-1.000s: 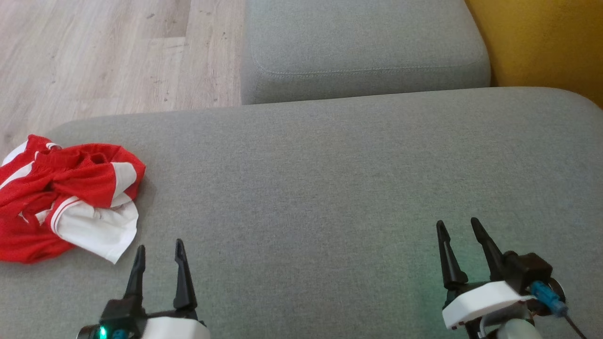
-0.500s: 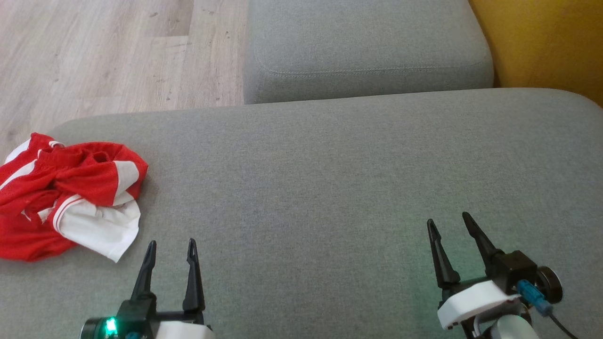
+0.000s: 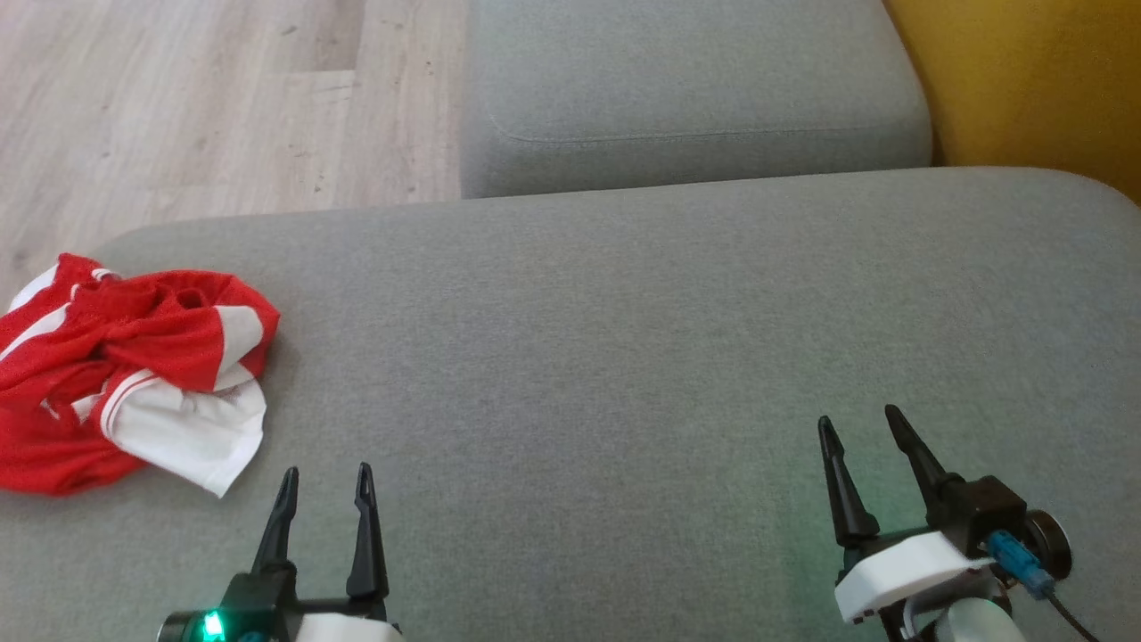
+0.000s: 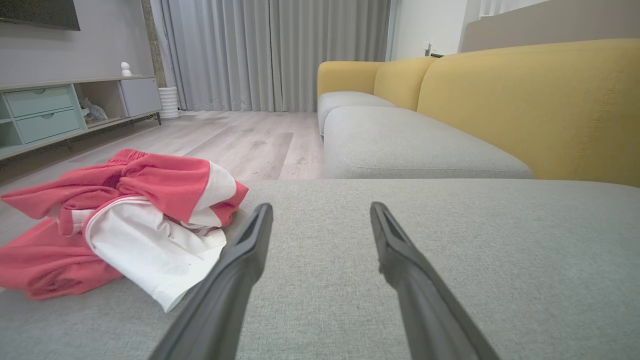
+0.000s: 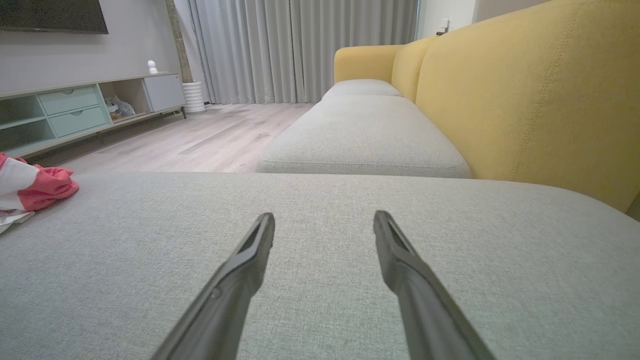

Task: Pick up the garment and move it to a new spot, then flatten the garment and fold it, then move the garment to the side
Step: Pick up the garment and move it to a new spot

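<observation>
The garment [image 3: 125, 379] is a crumpled red and white shirt heaped at the left end of the grey sofa cushion [image 3: 624, 357]. My left gripper [image 3: 325, 474] stands open at the lower left, a short way to the right of the garment's white corner and not touching it. In the left wrist view the garment [image 4: 125, 220] lies just left of my open left gripper [image 4: 320, 209]. My right gripper [image 3: 860, 421] is open at the lower right over bare cushion. The right wrist view has the garment [image 5: 27, 187] at its far left edge and my right gripper [image 5: 324, 217] with nothing between its jaws.
A second grey seat cushion [image 3: 686, 89] lies beyond, with the yellow sofa back [image 3: 1034, 80] to the right. Wooden floor [image 3: 205, 107] runs along the far left. A media cabinet [image 4: 55, 110] and grey curtains [image 4: 270, 50] stand across the room.
The left gripper has shifted a little to the right and down in the head view. The right gripper has wavered slightly. The garment lies as before.
</observation>
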Robot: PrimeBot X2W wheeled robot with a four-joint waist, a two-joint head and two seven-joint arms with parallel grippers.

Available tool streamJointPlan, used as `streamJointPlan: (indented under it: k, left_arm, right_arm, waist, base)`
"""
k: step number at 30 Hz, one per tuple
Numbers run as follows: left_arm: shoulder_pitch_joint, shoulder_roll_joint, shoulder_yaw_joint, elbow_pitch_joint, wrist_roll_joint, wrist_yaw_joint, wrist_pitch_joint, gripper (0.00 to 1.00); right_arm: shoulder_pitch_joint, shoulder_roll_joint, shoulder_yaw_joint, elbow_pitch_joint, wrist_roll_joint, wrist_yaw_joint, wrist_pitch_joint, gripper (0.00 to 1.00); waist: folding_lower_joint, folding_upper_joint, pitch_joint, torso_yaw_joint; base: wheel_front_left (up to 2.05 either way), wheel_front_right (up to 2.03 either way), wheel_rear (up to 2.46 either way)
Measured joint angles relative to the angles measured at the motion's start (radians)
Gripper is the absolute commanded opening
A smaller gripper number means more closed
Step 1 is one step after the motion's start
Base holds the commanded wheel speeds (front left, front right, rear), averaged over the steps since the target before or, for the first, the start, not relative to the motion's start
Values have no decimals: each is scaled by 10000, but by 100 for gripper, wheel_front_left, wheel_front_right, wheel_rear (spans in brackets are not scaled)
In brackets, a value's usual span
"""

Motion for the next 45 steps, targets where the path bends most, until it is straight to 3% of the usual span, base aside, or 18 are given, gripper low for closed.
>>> streamJointPlan:
  k: [9,16,29,37,39,45]
  left_arm:
    - [-9,4,-63,-10,314,211,0,100]
    - [0,102,107,-439,915,337,-2,100]
    - [620,247,995,-1160,926,704,-29,100]
    - [588,238,1879,-1685,913,1239,-29,100]
    - [587,251,2044,-1687,823,1168,-29,100]
    - [-325,554,2174,-1766,558,314,-29,100]
  right_arm:
    - [21,-4,-102,40,13,0,0,100]
    - [73,-4,303,-194,107,0,-2,100]
    - [287,0,941,-263,347,0,-25,100]
    - [70,-2,1009,-205,343,0,-25,100]
    - [103,-2,926,-194,334,0,-25,100]
    - [205,-2,282,-391,-397,0,-25,100]
  waist:
    - [0,0,-36,810]
    - [0,0,-51,2070]
    - [-1,0,-118,4433]
    - [1,0,278,4784]
    - [1,0,351,4829]
    - [0,0,938,4900]
  base:
    - [0,0,0]
    - [0,0,0]
    - [0,0,0]
    - [0,0,0]
    - [0,0,0]
    - [0,0,0]
